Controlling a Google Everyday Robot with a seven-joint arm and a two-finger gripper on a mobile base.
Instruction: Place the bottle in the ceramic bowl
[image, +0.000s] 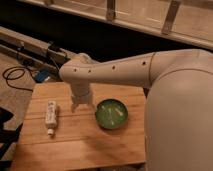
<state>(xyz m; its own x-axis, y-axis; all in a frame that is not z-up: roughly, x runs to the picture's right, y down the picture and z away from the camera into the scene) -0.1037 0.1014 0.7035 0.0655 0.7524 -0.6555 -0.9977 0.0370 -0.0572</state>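
Note:
The small white bottle (50, 117) lies on its side on the left part of the wooden table (75, 145), its narrow cap end toward the front. The green ceramic bowl (111, 114) with a dark rim and pale flecks sits to the right of the table's middle. My gripper (81, 106) hangs from the white arm between the two, just left of the bowl and well to the right of the bottle, well above the tabletop. It holds nothing that I can see.
My large white arm (165, 85) fills the right side of the view. Dark rails and black cables (20, 75) lie on the floor behind the table's left side. A railing runs along the back.

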